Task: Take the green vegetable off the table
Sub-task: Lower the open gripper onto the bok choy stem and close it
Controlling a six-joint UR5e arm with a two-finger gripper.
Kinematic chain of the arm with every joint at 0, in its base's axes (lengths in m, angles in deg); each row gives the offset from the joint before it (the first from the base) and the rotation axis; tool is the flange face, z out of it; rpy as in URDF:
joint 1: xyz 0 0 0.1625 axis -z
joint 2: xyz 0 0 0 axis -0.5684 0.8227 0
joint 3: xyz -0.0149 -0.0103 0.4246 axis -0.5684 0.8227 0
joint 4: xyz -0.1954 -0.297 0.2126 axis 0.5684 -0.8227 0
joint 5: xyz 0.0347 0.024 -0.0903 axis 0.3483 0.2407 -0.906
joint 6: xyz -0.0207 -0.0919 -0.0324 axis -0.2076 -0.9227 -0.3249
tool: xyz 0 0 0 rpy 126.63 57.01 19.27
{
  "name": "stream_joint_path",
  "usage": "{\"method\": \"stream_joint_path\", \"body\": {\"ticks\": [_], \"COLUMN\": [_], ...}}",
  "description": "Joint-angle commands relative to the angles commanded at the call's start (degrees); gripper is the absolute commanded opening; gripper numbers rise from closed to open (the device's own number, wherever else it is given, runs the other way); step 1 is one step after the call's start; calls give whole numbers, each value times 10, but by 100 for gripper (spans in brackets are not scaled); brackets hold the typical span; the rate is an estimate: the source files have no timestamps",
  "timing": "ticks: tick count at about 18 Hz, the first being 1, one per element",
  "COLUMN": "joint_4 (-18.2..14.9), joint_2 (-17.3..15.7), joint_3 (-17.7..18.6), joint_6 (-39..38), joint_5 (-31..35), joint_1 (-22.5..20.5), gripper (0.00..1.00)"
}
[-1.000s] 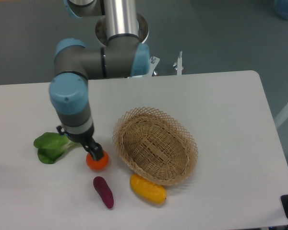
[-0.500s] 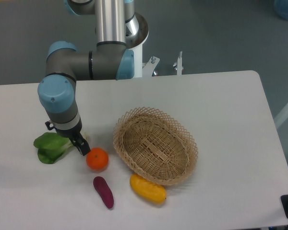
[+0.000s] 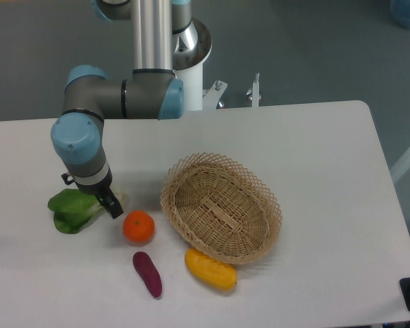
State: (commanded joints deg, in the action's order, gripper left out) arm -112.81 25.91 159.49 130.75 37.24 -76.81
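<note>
- smooth matte white table (image 3: 314, 150), rounded corners
- green vegetable (image 3: 74, 208) lies at table's left side: broad dark leaves, pale stem end toward my gripper (image 3: 114, 210)
- oval woven wicker basket (image 3: 220, 207), round orange (image 3: 138, 226), purple sweet potato (image 3: 147, 273), oblong yellow fruit (image 3: 210, 268)
- my fingers sit at the stem end, beside orange; gap between them cannot be made out

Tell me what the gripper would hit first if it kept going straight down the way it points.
Probably the pale stem end of the green vegetable; the gripper points down right at it, though depth is unclear and it could reach the table just beside.
</note>
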Motion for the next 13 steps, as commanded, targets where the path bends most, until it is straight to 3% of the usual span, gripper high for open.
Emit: {"method": "stream_joint_path", "body": {"ticks": [7,11,13], "joint_4": [10,39,43], "joint_2": [8,18,18], "joint_3": [7,11,12], "joint_6": [-16,-39,-46], "joint_5": [-3,-3,-3], "joint_1": [6,9,9], "gripper": [100,100,83]}}
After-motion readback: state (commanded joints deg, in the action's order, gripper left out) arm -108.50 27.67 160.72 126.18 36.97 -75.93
